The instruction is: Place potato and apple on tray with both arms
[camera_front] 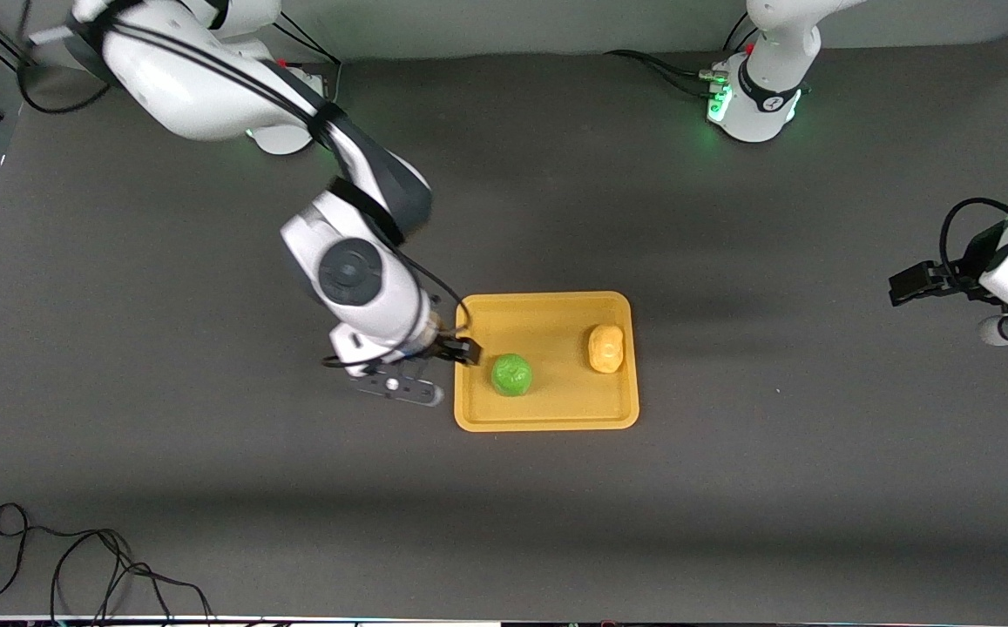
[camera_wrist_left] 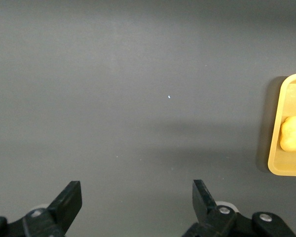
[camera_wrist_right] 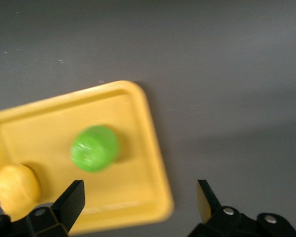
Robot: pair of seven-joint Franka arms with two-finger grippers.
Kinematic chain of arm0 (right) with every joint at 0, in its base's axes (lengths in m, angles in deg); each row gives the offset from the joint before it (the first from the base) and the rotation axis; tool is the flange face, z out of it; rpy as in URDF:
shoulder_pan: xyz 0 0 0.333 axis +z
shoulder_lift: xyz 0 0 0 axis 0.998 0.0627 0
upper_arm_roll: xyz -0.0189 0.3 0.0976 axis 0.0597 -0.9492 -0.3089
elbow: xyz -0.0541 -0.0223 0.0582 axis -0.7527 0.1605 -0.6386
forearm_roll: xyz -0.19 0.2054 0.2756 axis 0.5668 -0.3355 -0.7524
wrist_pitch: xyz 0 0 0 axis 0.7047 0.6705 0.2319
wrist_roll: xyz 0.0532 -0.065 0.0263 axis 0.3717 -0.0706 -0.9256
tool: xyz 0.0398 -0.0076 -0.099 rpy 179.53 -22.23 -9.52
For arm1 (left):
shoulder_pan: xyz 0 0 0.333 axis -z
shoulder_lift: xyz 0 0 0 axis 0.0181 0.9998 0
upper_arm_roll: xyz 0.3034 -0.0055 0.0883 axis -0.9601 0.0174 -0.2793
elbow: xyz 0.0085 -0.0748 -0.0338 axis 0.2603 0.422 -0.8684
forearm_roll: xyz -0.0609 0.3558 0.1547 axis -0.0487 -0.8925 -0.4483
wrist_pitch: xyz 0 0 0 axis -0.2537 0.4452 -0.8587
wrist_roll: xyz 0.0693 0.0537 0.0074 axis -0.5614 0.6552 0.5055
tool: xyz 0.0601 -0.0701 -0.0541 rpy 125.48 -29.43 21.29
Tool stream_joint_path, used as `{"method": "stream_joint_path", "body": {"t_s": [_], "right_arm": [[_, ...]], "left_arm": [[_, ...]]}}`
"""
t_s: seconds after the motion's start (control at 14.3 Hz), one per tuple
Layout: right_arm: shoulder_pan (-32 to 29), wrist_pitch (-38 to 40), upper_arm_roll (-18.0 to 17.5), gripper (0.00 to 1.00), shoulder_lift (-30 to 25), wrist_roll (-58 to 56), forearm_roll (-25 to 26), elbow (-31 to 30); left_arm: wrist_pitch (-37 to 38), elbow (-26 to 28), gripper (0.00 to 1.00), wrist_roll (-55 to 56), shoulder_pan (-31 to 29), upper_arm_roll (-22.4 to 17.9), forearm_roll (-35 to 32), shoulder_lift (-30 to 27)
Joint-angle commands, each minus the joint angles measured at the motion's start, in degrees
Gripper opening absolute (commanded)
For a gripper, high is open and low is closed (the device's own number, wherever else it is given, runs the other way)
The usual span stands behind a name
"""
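Note:
The yellow-orange tray (camera_front: 547,313) lies mid-table. The green apple (camera_front: 511,374) sits in it toward the right arm's end, and the tan-yellow potato (camera_front: 605,348) sits in it toward the left arm's end, apart from the apple. My right gripper (camera_front: 462,350) is open and empty, over the tray's rim beside the apple. In the right wrist view its gripper (camera_wrist_right: 139,195) spans the tray's corner (camera_wrist_right: 148,128), with the apple (camera_wrist_right: 94,148) and potato (camera_wrist_right: 16,190) in sight. My left gripper (camera_front: 902,286) is open and empty (camera_wrist_left: 136,192) over bare table, well away from the tray (camera_wrist_left: 276,148) and potato (camera_wrist_left: 292,133).
The dark grey table mat (camera_front: 730,488) spreads all round the tray. A loose black cable (camera_front: 77,566) lies at the table's near edge toward the right arm's end. The arms' bases (camera_front: 756,104) stand at the edge farthest from the front camera.

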Motion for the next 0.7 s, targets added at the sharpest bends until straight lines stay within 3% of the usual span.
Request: {"method": "stream_joint_path", "body": {"t_s": [0.0,0.14,0.28,0.49,0.63], "right_arm": [[-1.6,5.3,1.5,1.00,-6.4,-4.9,0.2,-2.8],[-2.3,5.9,5.6,1.00,-10.7,-16.8,-3.4,-4.6],[-1.7,6.6,15.3,1.00,-15.9,-26.9,-13.9,-6.3],[-1.6,7.9,22.9,1.00,-22.9,-38.1,-14.8,-11.9],[-1.6,7.7,27.1,1.00,-30.6,-42.5,-14.8,-19.3]], "left_arm": [[-1.5,0.9,1.00,-1.2,14.0,-13.4,1.2,-1.4],[-1.6,0.9,1.00,-1.4,17.2,-16.0,2.1,-1.5],[-1.6,0.9,1.00,-1.8,16.9,-16.1,2.1,-1.5],[-1.1,0.8,1.00,-5.5,14.2,-16.1,2.9,-1.8],[-0.2,0.9,1.00,-8.3,13.1,-16.1,3.2,-2.8]]}}
